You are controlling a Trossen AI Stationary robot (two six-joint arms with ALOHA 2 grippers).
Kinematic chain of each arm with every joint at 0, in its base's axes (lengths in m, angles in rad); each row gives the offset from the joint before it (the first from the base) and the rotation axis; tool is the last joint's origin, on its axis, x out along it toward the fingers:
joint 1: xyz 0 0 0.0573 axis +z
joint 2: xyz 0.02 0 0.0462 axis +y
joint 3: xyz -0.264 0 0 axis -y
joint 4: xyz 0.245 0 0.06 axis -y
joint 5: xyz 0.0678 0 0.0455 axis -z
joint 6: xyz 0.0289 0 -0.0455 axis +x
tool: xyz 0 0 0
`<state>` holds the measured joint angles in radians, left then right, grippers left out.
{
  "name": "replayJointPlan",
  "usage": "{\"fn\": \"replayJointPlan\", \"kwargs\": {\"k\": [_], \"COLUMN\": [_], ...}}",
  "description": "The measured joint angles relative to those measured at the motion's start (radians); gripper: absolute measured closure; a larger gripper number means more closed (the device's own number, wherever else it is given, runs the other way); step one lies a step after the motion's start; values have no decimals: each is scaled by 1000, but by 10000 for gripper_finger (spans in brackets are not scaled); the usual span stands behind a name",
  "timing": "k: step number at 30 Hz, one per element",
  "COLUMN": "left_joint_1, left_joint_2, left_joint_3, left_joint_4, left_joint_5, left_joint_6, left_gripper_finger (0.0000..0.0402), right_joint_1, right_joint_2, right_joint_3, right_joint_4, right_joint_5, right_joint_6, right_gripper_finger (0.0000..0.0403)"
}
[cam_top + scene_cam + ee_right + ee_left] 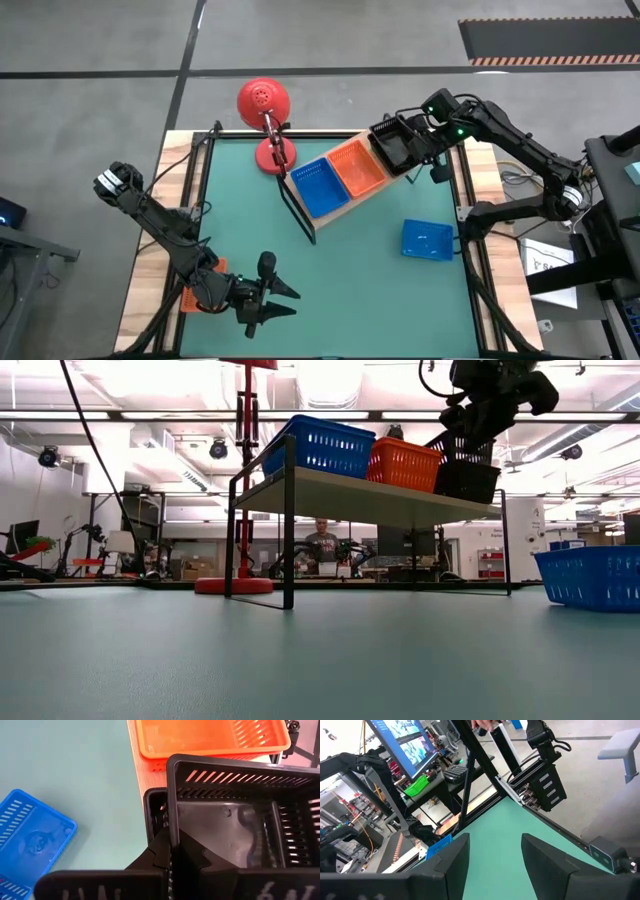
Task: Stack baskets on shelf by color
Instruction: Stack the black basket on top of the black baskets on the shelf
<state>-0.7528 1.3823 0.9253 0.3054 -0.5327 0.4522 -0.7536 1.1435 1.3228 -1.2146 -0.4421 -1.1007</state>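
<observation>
The shelf (341, 211) stands slanted at the far middle of the green mat. It carries a blue basket (318, 187), an orange basket (357, 168) and a black basket (468, 481) in a row. My right gripper (174, 856) is shut on a second black basket (235, 815), tilted over the one on the shelf. Another blue basket (427, 239) lies flat on the mat at the right. My left gripper (277, 301) is open and empty near the table's near edge. An orange basket (203, 284) lies partly hidden under the left arm. My right gripper pinches one side wall (172, 827) of the upper black basket, one finger inside and one outside. The fingers come from above, slanting down. The basket is tilted, open side up, over the black basket on the shelf (155, 815). Whether the two touch, I cannot tell.
A round red lamp (264, 105) stands at the far edge beside the shelf's left end. Black frame rails run along the table's left and right sides. Open green mat lies between the shelf and my left gripper. A person shows far behind the table (321, 545).
</observation>
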Motion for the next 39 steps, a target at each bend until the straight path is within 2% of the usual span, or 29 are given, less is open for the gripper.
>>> {"fn": "replayJointPlan", "kwargs": {"k": [8,19,25,33,39], "left_joint_1": [0,0,0,0,0], "left_joint_2": [0,1,1,1,1], "left_joint_3": [0,0,0,0,0], "left_joint_4": [0,0,0,0,0], "left_joint_5": [0,0,0,0,0], "left_joint_6": [0,-1,0,-1,-2], "left_gripper_finger": [237,237,237,237,237], "right_joint_1": [0,0,1,7,40], "right_joint_2": [0,-2,-3,-4,-5], "right_joint_3": [0,0,21,80,114], "right_joint_4": [-5,-3,-11,-20,-19], "right_joint_5": [43,52,52,52,51], "right_joint_6": [16,54,90,153,276], "right_gripper_finger": [385,307,281,268,281]}}
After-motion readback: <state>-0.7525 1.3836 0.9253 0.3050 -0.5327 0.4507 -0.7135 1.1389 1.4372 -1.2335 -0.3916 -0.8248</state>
